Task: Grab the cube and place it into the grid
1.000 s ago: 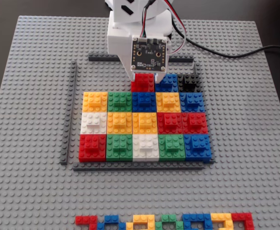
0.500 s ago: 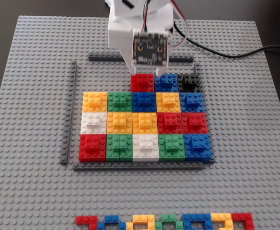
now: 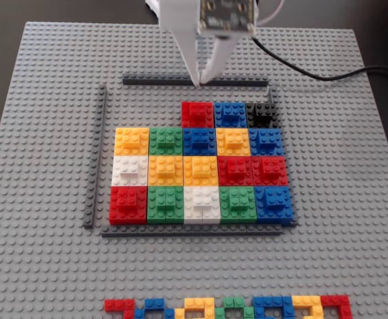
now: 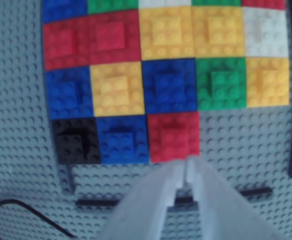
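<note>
The grid (image 3: 200, 169) of coloured square blocks lies on the grey baseplate inside thin dark grey strips; the wrist view (image 4: 168, 85) shows it too. A red cube (image 3: 197, 113) sits in the grid's far row, touching a blue block on its right in the fixed view; it also shows in the wrist view (image 4: 173, 135). My gripper (image 3: 199, 83) is shut and empty. Its white fingertips (image 4: 178, 172) press together just behind the red cube, over the far dark strip (image 3: 161, 81).
The far row has bare baseplate (image 3: 147, 113) left of the red cube in the fixed view. A thin multicolour strip (image 3: 227, 308) lies at the near edge. A black cable (image 3: 327, 76) runs off at the far right, and also shows in the wrist view (image 4: 26, 210).
</note>
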Robot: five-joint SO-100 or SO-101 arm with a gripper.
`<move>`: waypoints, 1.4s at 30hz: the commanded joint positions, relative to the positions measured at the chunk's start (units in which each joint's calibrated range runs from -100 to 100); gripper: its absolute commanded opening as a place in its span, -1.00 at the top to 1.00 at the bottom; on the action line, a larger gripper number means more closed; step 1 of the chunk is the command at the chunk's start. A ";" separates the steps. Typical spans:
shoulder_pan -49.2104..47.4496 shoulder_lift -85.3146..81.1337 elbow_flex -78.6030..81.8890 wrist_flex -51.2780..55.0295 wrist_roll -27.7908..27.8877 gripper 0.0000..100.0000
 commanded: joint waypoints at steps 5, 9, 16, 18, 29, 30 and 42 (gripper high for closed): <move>0.66 -13.66 -1.76 -0.71 1.07 1.00; 1.98 -19.94 1.87 -2.66 2.39 1.00; 5.07 -32.40 16.91 -9.50 5.18 1.00; 5.81 -36.10 22.44 -11.95 5.67 1.00; 7.87 -50.55 42.01 -17.71 7.18 1.00; 7.87 -51.84 43.19 -17.91 7.18 1.00; 5.96 -69.64 57.69 -18.83 4.10 1.00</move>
